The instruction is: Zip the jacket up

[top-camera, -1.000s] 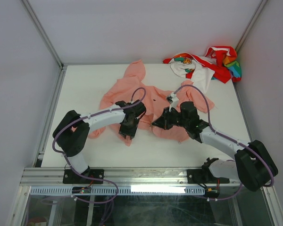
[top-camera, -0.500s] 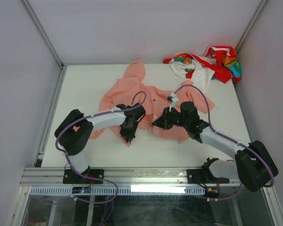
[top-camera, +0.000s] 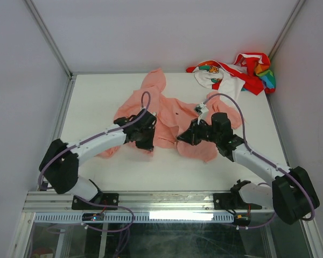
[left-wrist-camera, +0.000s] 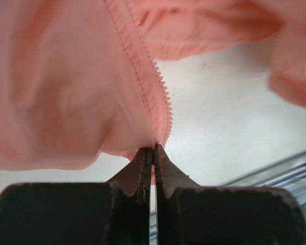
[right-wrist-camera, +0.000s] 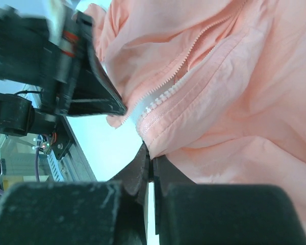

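Observation:
The salmon-pink jacket [top-camera: 164, 110] lies open on the white table, hood toward the back. My left gripper [top-camera: 146, 141] is shut on the bottom end of the jacket's left zipper edge [left-wrist-camera: 153, 94], whose teeth run up from the fingertips. My right gripper [top-camera: 184, 137] is shut on the bottom hem of the right front panel [right-wrist-camera: 204, 102], beside its zipper teeth [right-wrist-camera: 166, 97]. The two grippers hold the two lower front corners a short way apart. The left arm shows dark at the upper left of the right wrist view.
A red, white and rainbow-coloured garment [top-camera: 234, 72] lies bunched at the back right corner. The table's metal front rail [top-camera: 167, 201] runs along the near edge. Grey walls close in both sides.
My left gripper has moved up and slightly back, pulling its jacket corner away from the front edge. My right gripper has shifted slightly back with its hem.

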